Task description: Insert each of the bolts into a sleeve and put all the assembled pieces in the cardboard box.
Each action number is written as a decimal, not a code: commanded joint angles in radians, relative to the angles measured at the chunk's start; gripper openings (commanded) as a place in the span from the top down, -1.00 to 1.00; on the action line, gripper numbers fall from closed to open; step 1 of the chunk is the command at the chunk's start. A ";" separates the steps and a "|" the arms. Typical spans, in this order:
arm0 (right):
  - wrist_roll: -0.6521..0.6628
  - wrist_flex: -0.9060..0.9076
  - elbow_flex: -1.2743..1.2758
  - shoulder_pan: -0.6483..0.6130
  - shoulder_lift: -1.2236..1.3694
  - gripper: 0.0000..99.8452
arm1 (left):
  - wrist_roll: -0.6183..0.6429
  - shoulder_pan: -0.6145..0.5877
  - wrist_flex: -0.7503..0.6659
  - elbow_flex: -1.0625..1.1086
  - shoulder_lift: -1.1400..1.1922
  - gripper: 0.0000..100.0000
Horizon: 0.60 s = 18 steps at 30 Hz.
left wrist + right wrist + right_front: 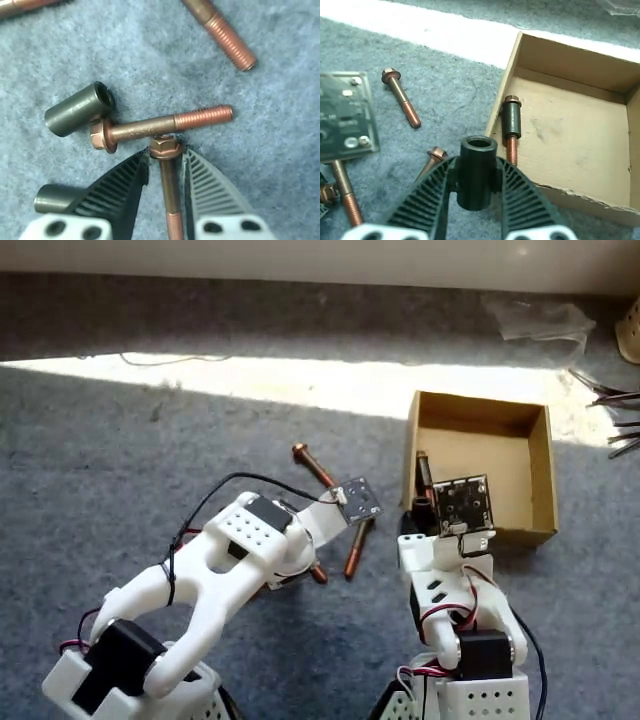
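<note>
1. Counting bolts: five copper-coloured threaded bolts in all. Four lie loose on the grey carpet (120,460) outside the open brown cardboard box (480,415), all off its left wall as the high view has it. The fifth is inside the box.
2. Counting sleeves: four dark cylindrical metal sleeves. Two lie loose on the carpet, one is held by a gripper, and one is in the box.
3. Left gripper (166,155) is down at the carpet, well apart from the box on its left-wall side. Its jaws stand narrowly apart, one on each side of a loose copper bolt (170,195). The tips sit right beside that bolt's hex head, and slivers of carpet show along the shaft.
4. A second loose bolt (150,127) lies crosswise, touching that hex head. Its own head butts against the first loose sleeve (77,110), which lies on its side.
5. The second loose sleeve (52,202) lies partly behind one ribbed finger (120,195).
6. Two more bolts lie farther out: a third loose bolt (222,35) and a fourth loose bolt (22,5) at the picture's edge.
7. Right gripper (477,167) is just outside the box's left wall, near the front corner. It is clamped on an upright dark sleeve (478,182), bore facing up.
8. In the box: one assembled piece (512,122), a bolt through a sleeve, lies on the floor against the left wall.
</note>
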 commanded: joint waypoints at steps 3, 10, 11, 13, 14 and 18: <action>-0.002 -0.031 -0.007 0.010 -0.010 0.96 | 0.106 -0.005 0.055 -0.134 0.163 0.85; -0.002 -0.031 -0.007 0.010 -0.010 0.96 | 0.141 -0.005 0.060 -0.139 0.171 0.85; -0.002 -0.031 -0.007 0.010 -0.010 0.96 | 0.141 -0.005 0.060 -0.137 0.171 0.85; -0.002 -0.031 -0.007 0.010 -0.010 0.96 | 0.141 -0.005 0.060 -0.137 0.171 0.85; -0.002 -0.030 -0.007 0.010 -0.010 0.96 | 0.141 -0.005 0.060 -0.137 0.170 0.85; -0.002 -0.030 -0.007 0.010 -0.010 0.96 | 0.141 -0.007 0.060 -0.142 0.162 0.85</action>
